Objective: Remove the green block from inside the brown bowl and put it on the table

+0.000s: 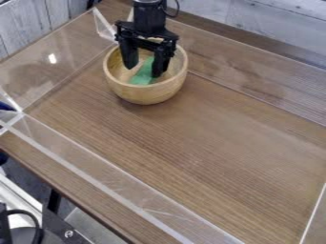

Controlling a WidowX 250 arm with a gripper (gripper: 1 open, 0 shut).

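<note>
The brown bowl, round, light tan and pale inside, sits on the wood-grain tabletop in the upper part of the frame, left of the middle. The green block lies inside it, its lower end towards the bottom of the frame and its upper end leaning a little to the right. The black gripper comes down from the top edge of the frame into the bowl. Its jaws are spread wide, one finger towards the left side of the bowl and the other towards the right, with the block between them. The right finger is close to the block's upper end; whether the two touch cannot be told at this size. The block is not gripped.

Clear plastic walls run along the table's edge, from the left of the frame down to the bottom. In the lower left corner is a black cable, and at the left edge, about halfway up, is a blue object, too small to name.
</note>
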